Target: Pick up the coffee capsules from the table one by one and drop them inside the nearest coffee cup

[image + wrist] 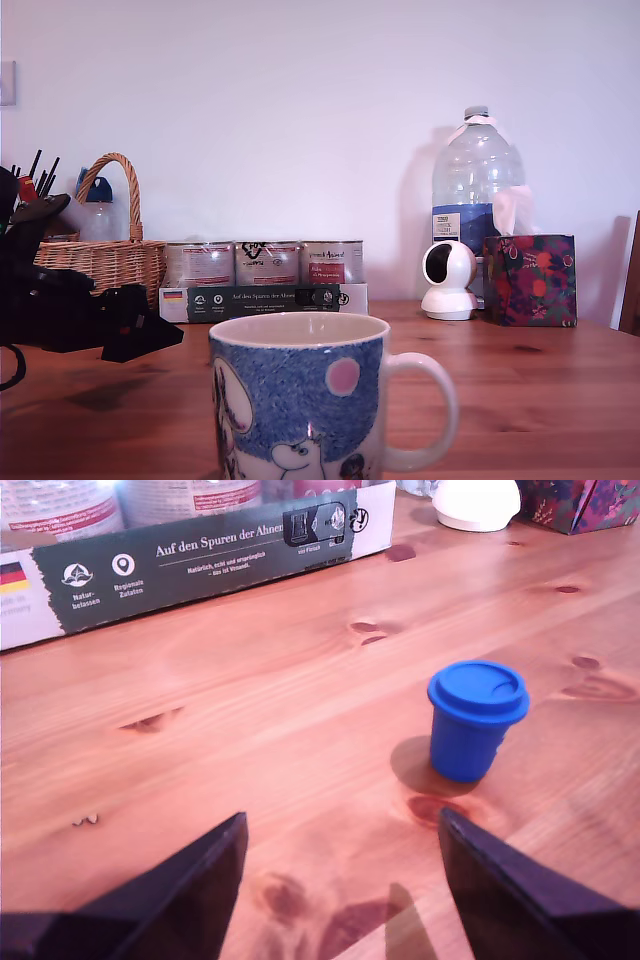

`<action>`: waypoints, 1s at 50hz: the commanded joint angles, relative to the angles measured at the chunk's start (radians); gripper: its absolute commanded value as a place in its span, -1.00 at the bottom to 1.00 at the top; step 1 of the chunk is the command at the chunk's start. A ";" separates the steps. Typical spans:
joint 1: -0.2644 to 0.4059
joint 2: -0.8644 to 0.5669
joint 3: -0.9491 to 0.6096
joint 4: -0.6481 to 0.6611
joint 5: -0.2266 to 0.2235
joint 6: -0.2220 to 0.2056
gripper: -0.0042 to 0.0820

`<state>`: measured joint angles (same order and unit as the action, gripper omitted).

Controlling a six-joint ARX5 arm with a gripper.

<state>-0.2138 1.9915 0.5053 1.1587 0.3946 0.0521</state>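
Nearest you in the exterior view, the coffee cup [298,400] fills the bottom centre, handle toward the exterior view's right, and your gripper [140,335] hangs at the left edge, above the table [530,390]. In the wrist view its fingers [190,880] stand wide apart with nothing between them, and the blue coffee capsule [474,720] stands wide end up on the wood right of centre, ahead of the tips and untouched. Farther back: tins in a printed tray [265,300], wicker basket [105,255], white camera [448,280], tissue box [530,280], water bottle [476,175].
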 commanded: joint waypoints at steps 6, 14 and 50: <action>0.002 -0.030 -0.009 -0.017 -0.007 -0.007 0.30; 0.001 -0.030 -0.009 -0.017 -0.006 -0.007 0.30; -0.118 -0.028 0.045 -0.135 0.024 0.035 0.33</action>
<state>-0.3271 1.9781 0.5274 1.0306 0.4183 0.0822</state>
